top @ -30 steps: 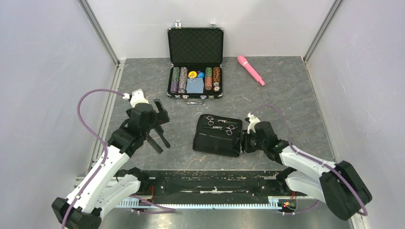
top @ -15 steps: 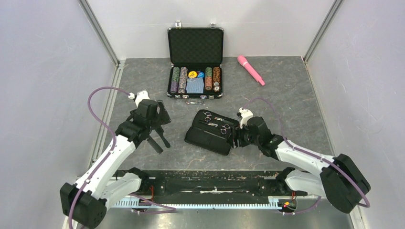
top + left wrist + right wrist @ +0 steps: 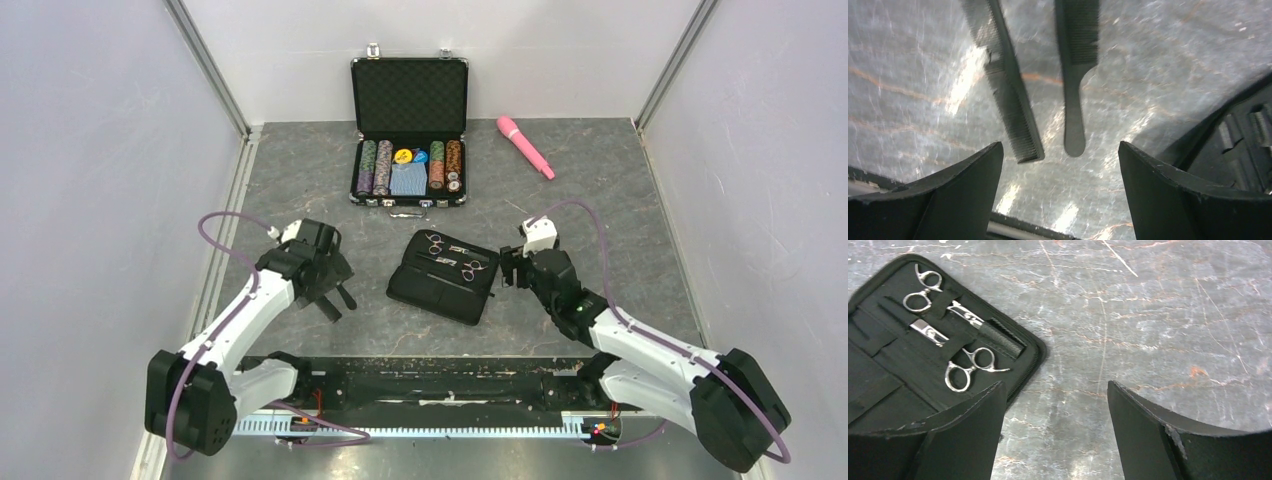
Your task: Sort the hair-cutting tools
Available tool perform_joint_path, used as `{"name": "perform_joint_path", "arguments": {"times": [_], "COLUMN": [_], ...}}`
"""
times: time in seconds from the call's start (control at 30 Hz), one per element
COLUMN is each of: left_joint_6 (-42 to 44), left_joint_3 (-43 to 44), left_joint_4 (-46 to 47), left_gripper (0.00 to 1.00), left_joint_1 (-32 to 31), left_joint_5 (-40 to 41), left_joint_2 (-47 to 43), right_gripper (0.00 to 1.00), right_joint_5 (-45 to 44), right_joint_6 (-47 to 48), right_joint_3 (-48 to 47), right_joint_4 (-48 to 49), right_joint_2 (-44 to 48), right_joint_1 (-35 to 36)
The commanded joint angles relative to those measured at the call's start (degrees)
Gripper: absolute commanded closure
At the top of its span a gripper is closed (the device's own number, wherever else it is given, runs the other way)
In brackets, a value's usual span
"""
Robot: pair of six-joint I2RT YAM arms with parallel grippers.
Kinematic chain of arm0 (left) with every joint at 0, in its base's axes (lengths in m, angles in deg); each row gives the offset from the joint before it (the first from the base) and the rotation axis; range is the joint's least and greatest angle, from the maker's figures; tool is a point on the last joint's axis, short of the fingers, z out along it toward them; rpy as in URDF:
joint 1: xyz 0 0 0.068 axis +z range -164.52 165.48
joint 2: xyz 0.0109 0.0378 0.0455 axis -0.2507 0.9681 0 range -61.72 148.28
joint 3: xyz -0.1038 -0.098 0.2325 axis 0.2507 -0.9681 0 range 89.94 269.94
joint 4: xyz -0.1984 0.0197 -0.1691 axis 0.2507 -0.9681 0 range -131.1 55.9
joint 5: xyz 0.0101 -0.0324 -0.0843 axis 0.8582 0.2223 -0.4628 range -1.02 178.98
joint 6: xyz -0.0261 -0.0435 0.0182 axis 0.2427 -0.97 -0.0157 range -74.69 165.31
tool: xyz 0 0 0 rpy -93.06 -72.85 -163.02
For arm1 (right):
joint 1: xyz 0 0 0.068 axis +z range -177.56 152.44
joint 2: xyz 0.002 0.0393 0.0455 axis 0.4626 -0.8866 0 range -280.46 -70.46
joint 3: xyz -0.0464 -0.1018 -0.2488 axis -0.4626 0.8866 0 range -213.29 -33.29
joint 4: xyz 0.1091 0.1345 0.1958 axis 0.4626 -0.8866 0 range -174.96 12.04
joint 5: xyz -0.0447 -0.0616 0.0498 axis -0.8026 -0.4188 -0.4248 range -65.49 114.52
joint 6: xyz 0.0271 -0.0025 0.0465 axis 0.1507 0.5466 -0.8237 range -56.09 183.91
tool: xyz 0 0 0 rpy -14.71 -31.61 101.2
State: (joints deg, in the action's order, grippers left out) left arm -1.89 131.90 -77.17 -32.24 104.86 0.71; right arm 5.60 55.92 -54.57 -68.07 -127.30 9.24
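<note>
**Top view:** The open pouch [image 3: 440, 288] lies mid-tabletop [image 3: 600, 200], with two pairs of scissors [image 3: 472, 267] strapped inside. At its 9 o'clock the left claw [image 3: 325, 288] hangs over two black combs [image 3: 331, 305]. At its 3 o'clock the right claw [image 3: 505, 272] sits just beside the pouch edge. A chip case [image 3: 409, 95] stands at 12, and a pink wand [image 3: 525, 146] lies at 1.

**Left wrist:** The left claw [image 3: 1059, 150] gapes wide and grips nothing. The combs lie flat on the tabletop [image 3: 1158, 75], near each other but apart. The plain comb [image 3: 1008, 90] is toward 11. The tail comb [image 3: 1075, 75] is at 12, handle tip toward the claw. A pouch [image 3: 1243, 130] corner shows at 3.

**Right wrist:** The right claw [image 3: 1055, 390] is also wide open and empty. The pouch [image 3: 878, 385] fills 9 to 11 o'clock, with the scissors [image 3: 968, 371] held inside.
</note>
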Motion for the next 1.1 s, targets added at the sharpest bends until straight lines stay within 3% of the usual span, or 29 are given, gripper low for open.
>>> {"name": "perform_joint_path", "arguments": {"times": [0.0, 0.17, 0.57, 1.07], "left_joint_6": [-9.27, -11.98, -10.88, -12.91], "left_joint_3": [-3.86, -6.78, -5.79, -7.64], "left_joint_4": [-5.42, -7.2, -5.24, -1.92], "left_gripper": [0.11, 0.17, 0.34, 0.43], "left_joint_1": [0.15, 0.15, -1.31, -1.77], "left_joint_5": [-1.87, -1.57, -2.04, -3.35], "left_joint_2": [-3.75, -6.81, 1.5, 5.23], "right_gripper": [0.23, 0.2, 0.19, 0.18], "right_joint_5": [-6.36, -7.55, -7.52, -7.66], "right_joint_6": [1.27, 1.21, 0.97, 0.95], "right_joint_3": [3.5, 4.75, 5.06, 5.32], "right_joint_4": [6.38, 6.99, 7.47, 7.72], "right_joint_2": [2.63, 4.24, 4.03, 4.22], "right_joint_1": [0.03, 0.01, 0.03, -0.06]}}
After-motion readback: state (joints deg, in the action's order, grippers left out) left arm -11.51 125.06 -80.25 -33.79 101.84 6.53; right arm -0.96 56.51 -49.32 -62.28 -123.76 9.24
